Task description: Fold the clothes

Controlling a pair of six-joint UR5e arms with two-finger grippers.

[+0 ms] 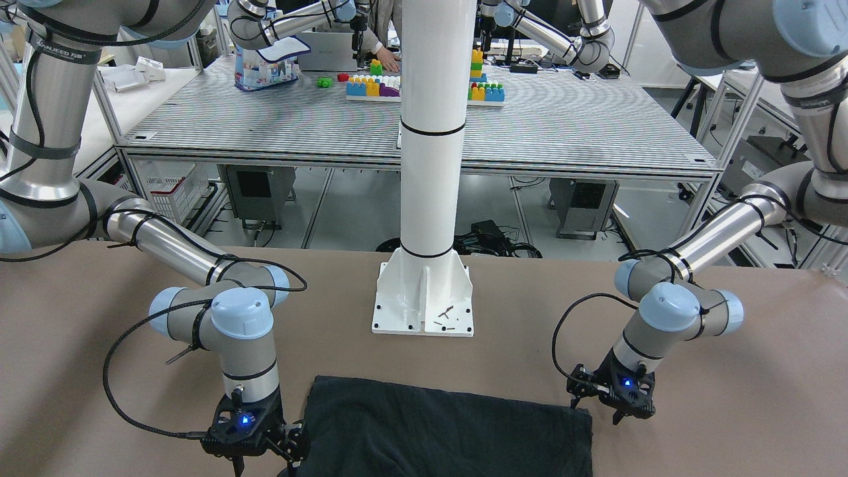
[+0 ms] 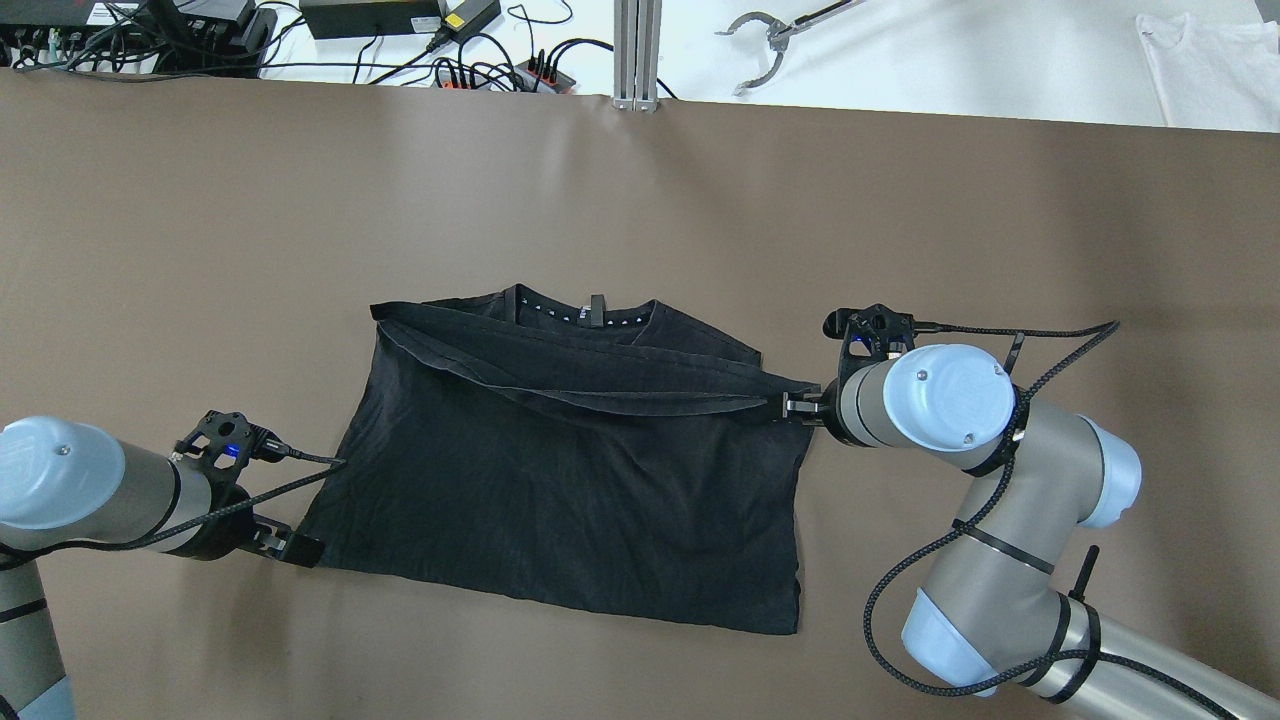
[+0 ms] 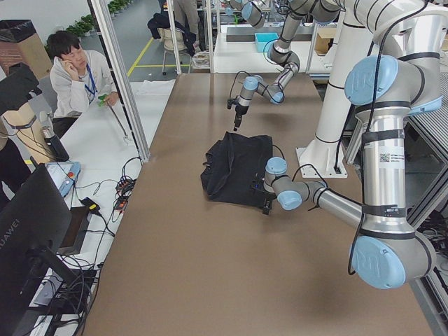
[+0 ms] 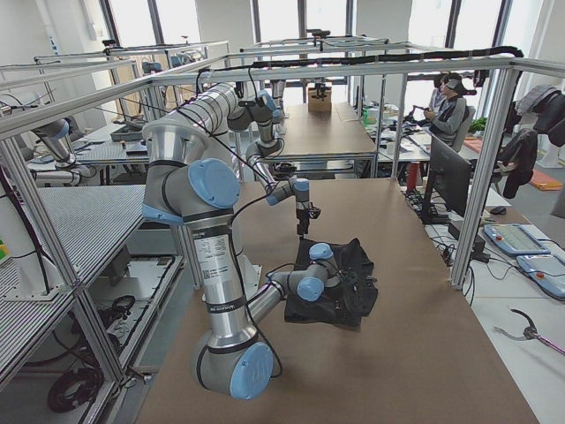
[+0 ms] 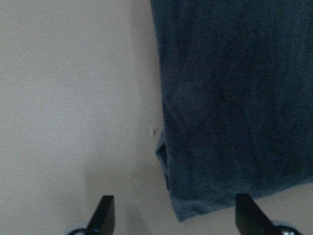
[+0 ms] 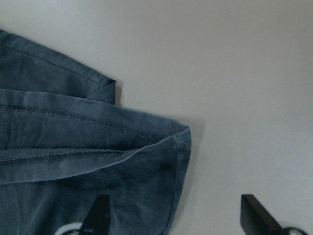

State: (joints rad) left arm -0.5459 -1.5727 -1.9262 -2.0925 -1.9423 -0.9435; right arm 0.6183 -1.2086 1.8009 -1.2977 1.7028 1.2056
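The clothes are one black garment (image 2: 560, 480) lying flat on the brown table, neckline at its far edge and a folded band across its upper part. My left gripper (image 2: 290, 548) sits low at its near left corner. In the left wrist view it (image 5: 173, 220) is open, and the cloth's corner (image 5: 234, 98) reaches down between the fingertips. My right gripper (image 2: 795, 405) is at the right end of the folded band. In the right wrist view it (image 6: 173, 220) is open over the hemmed corner (image 6: 73, 147). In the front view the cloth (image 1: 450, 430) lies between both grippers.
The white pole's base plate (image 1: 424, 301) stands on the table on the robot's side of the cloth. Cables and power supplies (image 2: 400, 20), a grabber tool (image 2: 770, 30) and a white garment (image 2: 1210, 60) lie beyond the far edge. An operator (image 3: 77, 73) sits at the side.
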